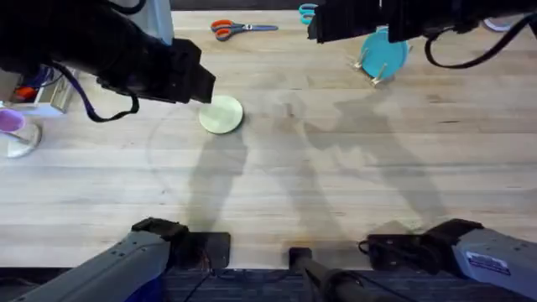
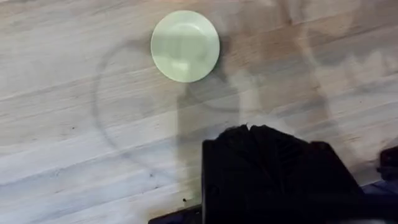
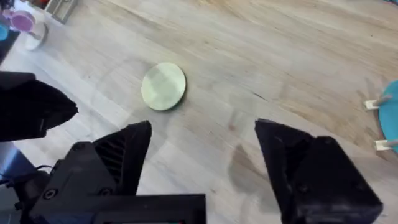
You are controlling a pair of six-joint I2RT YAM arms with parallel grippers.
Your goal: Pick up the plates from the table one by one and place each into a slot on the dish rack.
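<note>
Lying flat on the table [image 1: 336, 184]: one pale yellow-cream plate [image 1: 221, 115], left of centre, far half of the tabletop. Showing as a plain round disc with a slightly raised rim, greenish-cream in the left wrist view [image 2: 185, 45], nothing on it. Sitting clear of everything on its near and right sides, wide bare wood there; crowding on its far-left side, where the left arm is hanging over it, dark and blurred.

Standing on edge in the dish rack [image 1: 375, 75] at the far right: a teal plate [image 1: 386, 55], pale pegs poking out at its lower edge, right arm hanging partly over it. Lying near the far edge between the arms: orange-handled scissors [image 1: 231, 29]. Sitting at the left edge: a clear glass [image 1: 15, 134] with a purple top.

Left gripper [image 2: 249, 128]: fingertips pressed together, pinching nothing. Right gripper [image 3: 202, 146]: fingers spread wide, gripping nothing, cream plate lying beyond them.
</note>
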